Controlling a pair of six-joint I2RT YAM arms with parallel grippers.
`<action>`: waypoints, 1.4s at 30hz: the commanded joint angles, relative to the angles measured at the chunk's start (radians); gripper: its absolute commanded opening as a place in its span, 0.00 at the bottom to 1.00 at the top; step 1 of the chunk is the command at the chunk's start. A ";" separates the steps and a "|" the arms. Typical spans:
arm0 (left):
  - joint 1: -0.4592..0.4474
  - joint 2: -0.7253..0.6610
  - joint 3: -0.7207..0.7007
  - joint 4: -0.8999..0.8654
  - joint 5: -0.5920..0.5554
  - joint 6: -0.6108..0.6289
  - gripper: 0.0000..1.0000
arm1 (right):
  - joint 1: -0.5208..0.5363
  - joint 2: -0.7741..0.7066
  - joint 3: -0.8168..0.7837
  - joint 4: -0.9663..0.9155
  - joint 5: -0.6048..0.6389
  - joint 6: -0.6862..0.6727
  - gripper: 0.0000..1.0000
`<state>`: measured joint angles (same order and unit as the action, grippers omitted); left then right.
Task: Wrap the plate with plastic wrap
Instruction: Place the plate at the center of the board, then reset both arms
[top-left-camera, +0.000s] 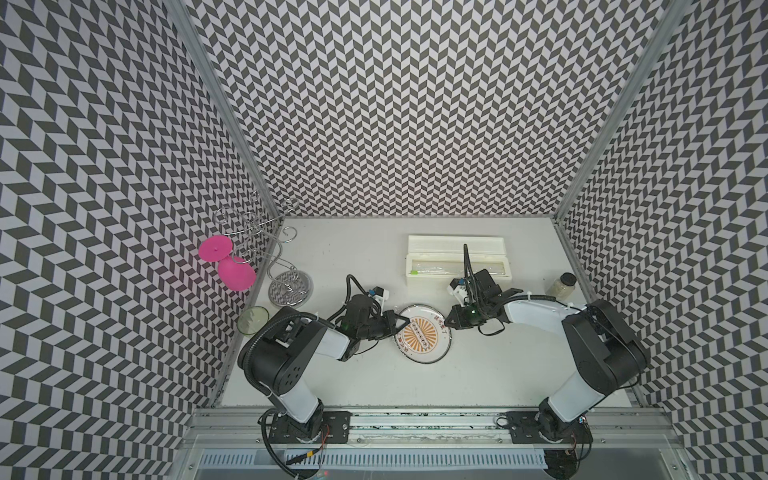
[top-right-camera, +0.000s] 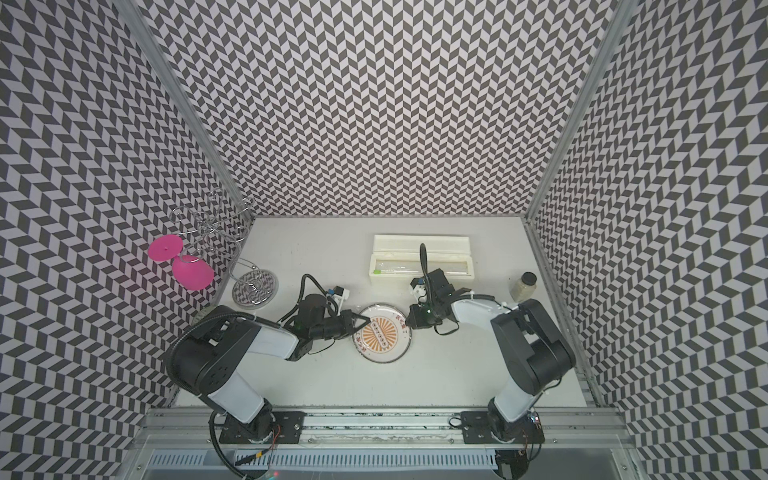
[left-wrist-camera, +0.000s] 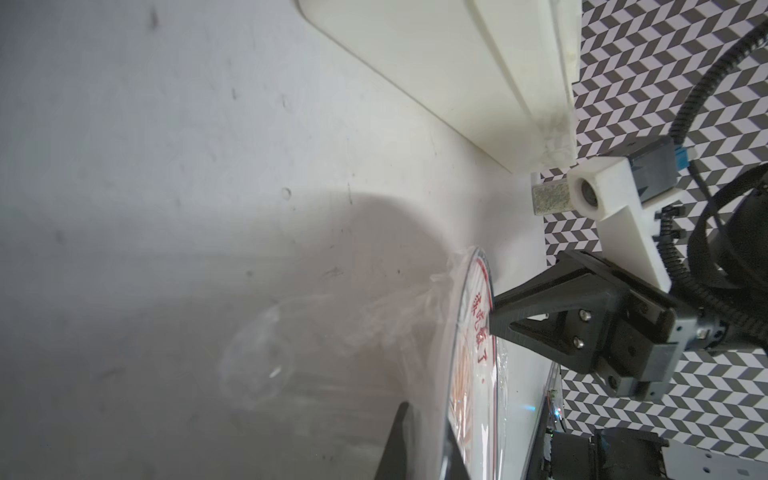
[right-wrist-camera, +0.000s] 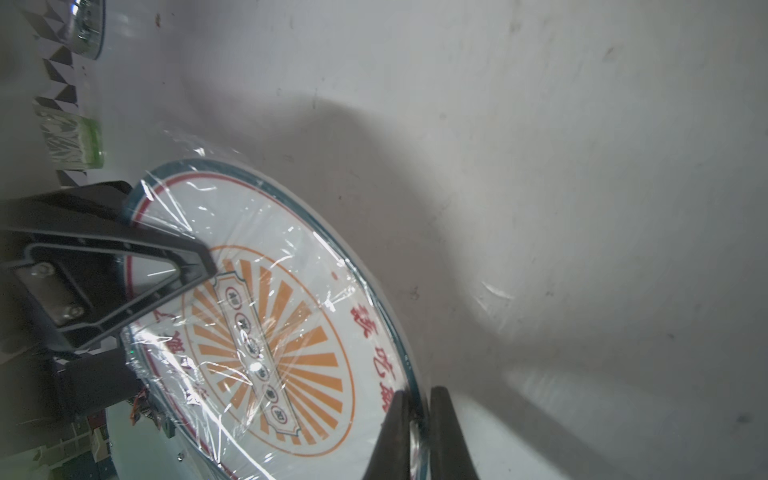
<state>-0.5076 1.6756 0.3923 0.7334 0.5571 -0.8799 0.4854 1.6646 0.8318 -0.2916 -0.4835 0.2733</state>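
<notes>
The plate (top-left-camera: 424, 337) (top-right-camera: 383, 337), white with an orange sunburst, lies between my two arms in both top views. Crinkly plastic wrap (right-wrist-camera: 266, 266) covers its face, and loose film (left-wrist-camera: 266, 353) bunches beneath its underside. My left gripper (top-left-camera: 404, 322) (top-right-camera: 365, 321) (left-wrist-camera: 424, 453) is shut on the plate's left rim, one finger above and one below. My right gripper (top-left-camera: 449, 322) (top-right-camera: 409, 322) (right-wrist-camera: 419, 434) is shut on the opposite rim (right-wrist-camera: 415, 415), which shows between its fingers. Each wrist view also shows the other gripper at the far rim. The plate casts a broad shadow on the table.
The cream dispenser box (top-left-camera: 457, 259) (top-right-camera: 422, 255) lies behind the plate, close to the right wrist. A small jar (top-left-camera: 562, 286) stands at the right wall. A metal wire stand (top-left-camera: 289, 289), pink glasses (top-left-camera: 232, 270) and a greenish glass (top-left-camera: 252, 320) sit at the left.
</notes>
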 joint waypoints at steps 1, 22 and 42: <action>-0.008 0.015 -0.028 0.052 -0.068 0.003 0.00 | 0.007 0.011 0.004 0.065 0.050 0.009 0.10; 0.047 -0.175 0.162 -0.655 -0.215 0.224 0.81 | 0.006 -0.071 0.097 -0.058 0.081 -0.044 0.52; 0.095 -0.455 -0.036 0.055 -1.341 0.818 0.95 | -0.203 -0.534 -0.488 1.073 1.127 -0.329 0.88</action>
<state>-0.4717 1.1542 0.4129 0.5987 -0.4801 -0.1654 0.3508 1.0924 0.3561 0.5095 0.4179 0.0208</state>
